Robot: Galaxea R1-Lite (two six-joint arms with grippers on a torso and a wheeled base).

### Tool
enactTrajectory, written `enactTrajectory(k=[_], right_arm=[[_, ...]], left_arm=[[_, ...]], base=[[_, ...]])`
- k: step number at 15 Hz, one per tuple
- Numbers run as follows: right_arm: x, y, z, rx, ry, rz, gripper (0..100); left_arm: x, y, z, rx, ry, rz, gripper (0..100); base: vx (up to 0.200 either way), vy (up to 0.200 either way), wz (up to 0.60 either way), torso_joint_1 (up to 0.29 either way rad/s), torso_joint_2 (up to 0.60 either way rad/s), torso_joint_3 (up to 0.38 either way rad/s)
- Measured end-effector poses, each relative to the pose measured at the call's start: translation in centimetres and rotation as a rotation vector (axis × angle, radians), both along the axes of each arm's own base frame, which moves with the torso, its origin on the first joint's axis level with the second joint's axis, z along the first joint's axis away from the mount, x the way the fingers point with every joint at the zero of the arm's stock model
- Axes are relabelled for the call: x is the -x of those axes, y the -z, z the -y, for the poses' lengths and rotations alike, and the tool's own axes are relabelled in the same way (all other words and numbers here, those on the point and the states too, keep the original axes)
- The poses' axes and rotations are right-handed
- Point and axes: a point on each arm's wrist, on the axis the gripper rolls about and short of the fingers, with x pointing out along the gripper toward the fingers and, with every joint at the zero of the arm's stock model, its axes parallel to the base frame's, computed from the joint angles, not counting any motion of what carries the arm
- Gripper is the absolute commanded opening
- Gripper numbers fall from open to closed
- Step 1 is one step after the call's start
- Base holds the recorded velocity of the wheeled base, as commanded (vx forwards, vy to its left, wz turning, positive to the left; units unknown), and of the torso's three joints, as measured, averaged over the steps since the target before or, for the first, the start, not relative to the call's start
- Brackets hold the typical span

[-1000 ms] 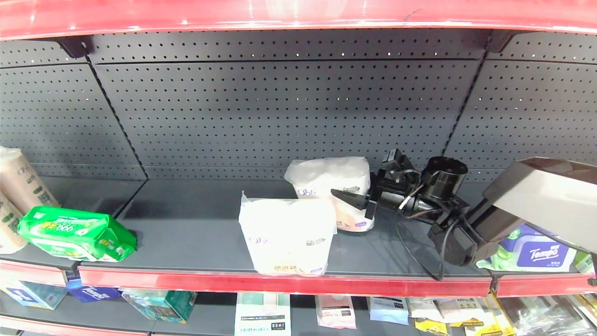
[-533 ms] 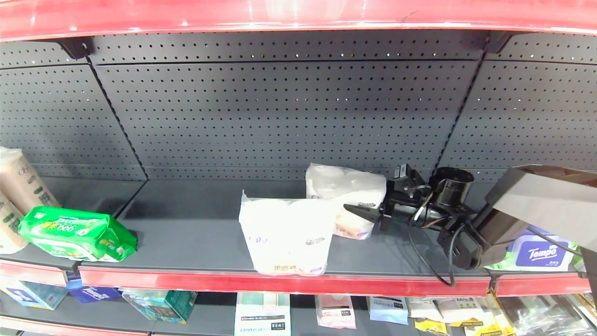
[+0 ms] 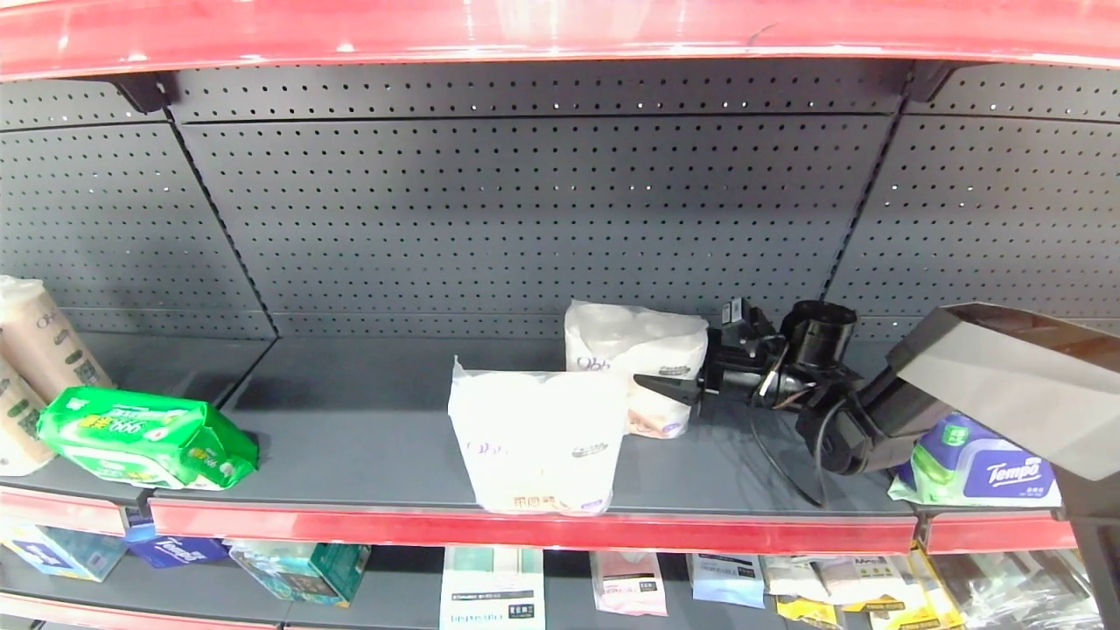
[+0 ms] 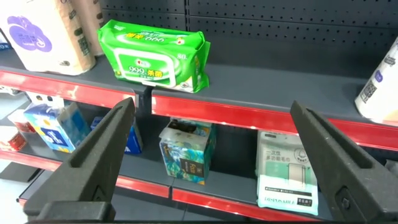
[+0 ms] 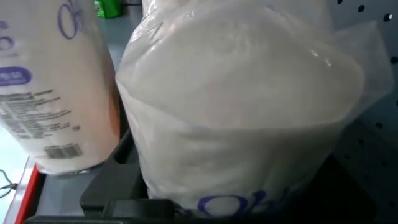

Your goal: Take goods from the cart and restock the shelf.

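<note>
Two white tissue packs stand on the grey shelf (image 3: pixel 367 429). The front pack (image 3: pixel 538 446) sits near the red edge. Behind it and to the right is the rear pack (image 3: pixel 634 354), upright, with my right gripper (image 3: pixel 654 376) shut on it from the right side; one dark finger (image 3: pixel 669 387) crosses its front. In the right wrist view the rear pack (image 5: pixel 249 106) sits close between the fingers, with the front pack (image 5: pixel 43 93) beside it. My left gripper (image 4: pixel 211 162) is open and holds nothing, below the shelf's left part, facing the green wipes pack (image 4: pixel 155 53).
The green wipes pack (image 3: pixel 144 437) and brown paper rolls (image 3: pixel 39 350) occupy the shelf's left end. A purple-and-white pack (image 3: pixel 989 464) lies at the right end. The red shelf lip (image 3: pixel 525 529) runs along the front. Lower shelves hold boxes and sachets (image 3: pixel 490 586).
My right gripper carried the rear pack rightward and down, tilting it half a second ago; now the pack stands upright, slightly back to the left. The front pack has not moved.
</note>
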Motion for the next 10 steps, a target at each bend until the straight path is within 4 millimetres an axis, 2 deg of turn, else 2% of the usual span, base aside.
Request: enactTrajectory(k=[10], right_arm=[[-1.0, -0.9, -3.1, -0.032, -0.126, -0.02, 0]], left_arm=[[0.0, 0.0, 0.0, 0.0, 0.0, 0.0, 100]], base=[[0.0, 0.0, 0.0, 0.0, 0.0, 0.0]])
